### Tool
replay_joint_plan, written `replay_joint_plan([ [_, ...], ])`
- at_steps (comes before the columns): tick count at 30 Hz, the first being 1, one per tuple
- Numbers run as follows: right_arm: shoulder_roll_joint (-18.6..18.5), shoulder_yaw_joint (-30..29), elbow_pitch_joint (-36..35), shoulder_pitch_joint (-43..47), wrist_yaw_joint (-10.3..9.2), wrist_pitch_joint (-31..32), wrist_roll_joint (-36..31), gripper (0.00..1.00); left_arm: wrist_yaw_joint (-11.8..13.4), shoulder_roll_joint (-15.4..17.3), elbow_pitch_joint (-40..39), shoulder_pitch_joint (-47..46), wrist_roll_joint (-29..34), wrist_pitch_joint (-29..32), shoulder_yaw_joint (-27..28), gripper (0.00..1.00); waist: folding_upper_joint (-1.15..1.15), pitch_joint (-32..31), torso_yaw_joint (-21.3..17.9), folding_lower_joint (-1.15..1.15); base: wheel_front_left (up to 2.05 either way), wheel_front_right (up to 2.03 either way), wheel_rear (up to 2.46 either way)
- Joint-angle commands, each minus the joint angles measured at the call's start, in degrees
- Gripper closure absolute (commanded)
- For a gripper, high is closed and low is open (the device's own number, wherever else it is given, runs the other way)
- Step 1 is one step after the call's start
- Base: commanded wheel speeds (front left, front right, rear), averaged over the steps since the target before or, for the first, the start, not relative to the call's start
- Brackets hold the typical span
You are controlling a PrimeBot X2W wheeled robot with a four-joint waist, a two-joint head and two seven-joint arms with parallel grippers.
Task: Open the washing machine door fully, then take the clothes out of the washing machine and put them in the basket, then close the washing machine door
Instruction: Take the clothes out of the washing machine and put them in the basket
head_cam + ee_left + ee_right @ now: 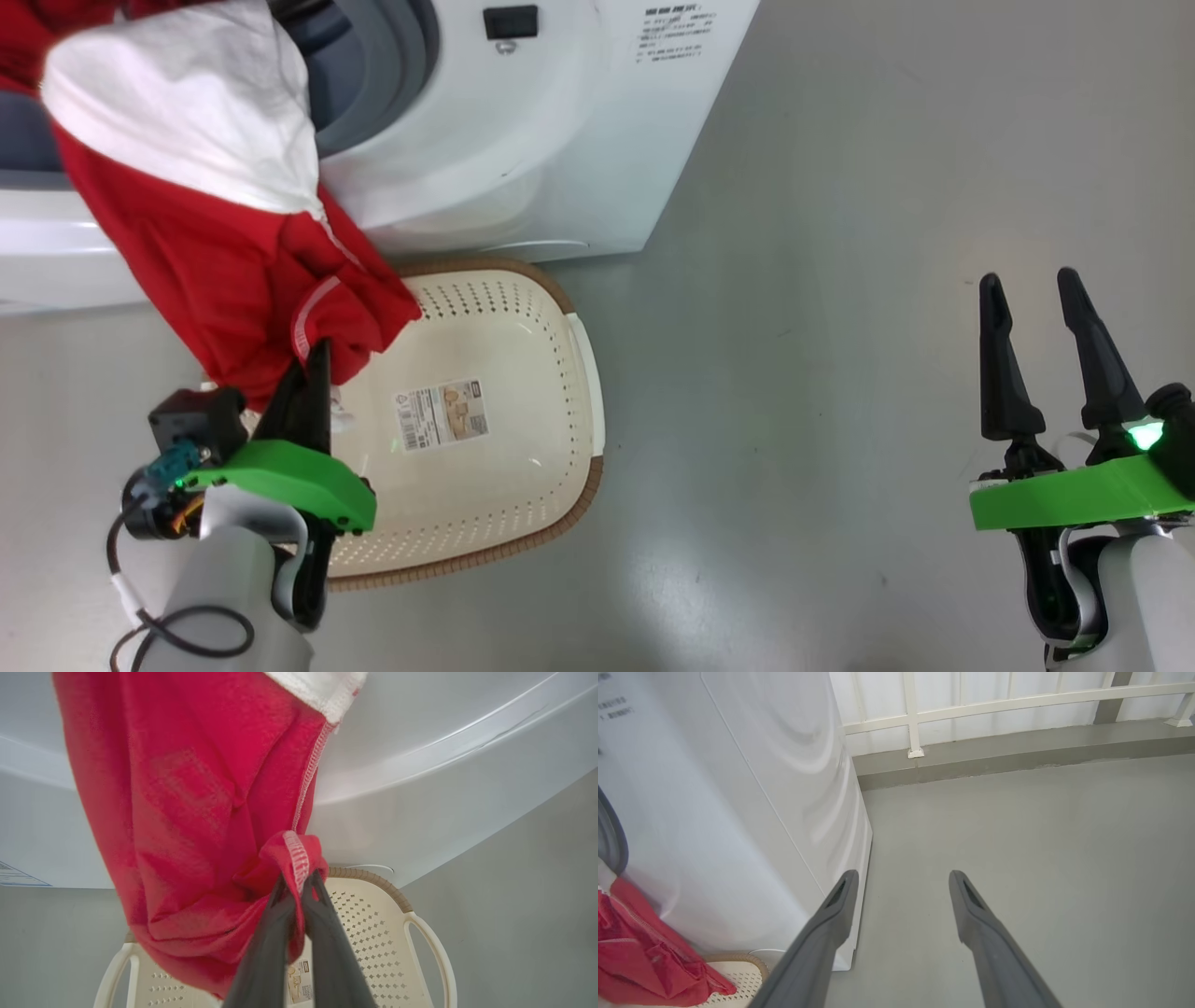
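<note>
The washing machine [523,140], a white cabinet, takes the upper left of the head view. Its grey-blue door seal [392,65] is exposed, with a black latch socket [511,21] just beside it. The right wrist view adds the machine's plain side panel, running back toward the wall.

The clothes [224,271] are a red garment with white fabric over its top. They hang out of the drum opening and down the machine's front, the lower end above the basket's left part. The left wrist view adds white stitching along the red hem.

The basket [569,509] is cream and perforated with a brown rim. It stands on the floor just in front of the machine's base, a paper label [441,413] on its bottom.

The left gripper [317,359] has its fingers pressed together, pinching a fold of the red hem above the basket. The right gripper [1032,280] has its fingers spread wide and is well apart to the right.

The floor [840,280] is smooth grey and faintly glossy. The right wrist view adds a low grey kerb [994,758] and a white railing [1017,702] behind it.
</note>
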Motion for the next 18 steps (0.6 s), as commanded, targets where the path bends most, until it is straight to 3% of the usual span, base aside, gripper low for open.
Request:
replay_joint_plan([
  [1,-0.2,1.7,-1.4,-0.2,0.36,-0.4,0.8,0.00,-0.3,1.6,0.1,-0.7,0.3,-0.3,1.2,1.00,0.00,1.1,-0.3,0.00,0.00,0.00,0.00],
  [2,-0.2,1.7,-1.5,-0.3,0.36,-0.4,0.8,0.00,-0.3,1.7,0.5,-1.1,0.4,-0.3,1.2,0.97,0.00,1.4,-0.3,0.00,0.00,0.00,0.00],
  [3,-0.2,1.6,-1.5,-0.5,0.36,-0.4,0.8,0.00,-0.3,1.7,0.8,-1.5,0.5,-0.3,1.3,0.82,0.00,1.7,-0.4,0.00,0.00,0.00,0.00],
  [6,-0.2,1.5,-1.7,-0.8,0.36,-0.4,0.7,0.00,-0.3,1.9,2.1,-2.9,0.7,-0.3,1.4,0.50,0.00,2.5,-0.5,0.00,0.00,0.00,0.00],
  [7,-0.2,1.4,-1.7,-0.9,0.36,-0.4,0.7,0.00,-0.3,1.9,2.5,-3.3,0.7,-0.3,1.5,0.17,0.00,2.7,-0.5,0.00,0.00,0.00,0.00],
  [8,-0.2,1.4,-1.7,-1.0,0.36,-0.4,0.6,0.00,-0.3,2.0,2.9,-3.7,0.8,-0.3,1.6,0.00,0.00,2.8,-0.5,0.00,0.00,0.00,0.00],
  [18,-0.2,1.2,-1.4,-1.2,0.36,-0.4,0.3,0.00,-0.3,1.9,3.9,-4.8,0.7,-0.3,2.5,0.00,0.00,2.2,-0.1,0.00,0.00,0.00,0.00],
])
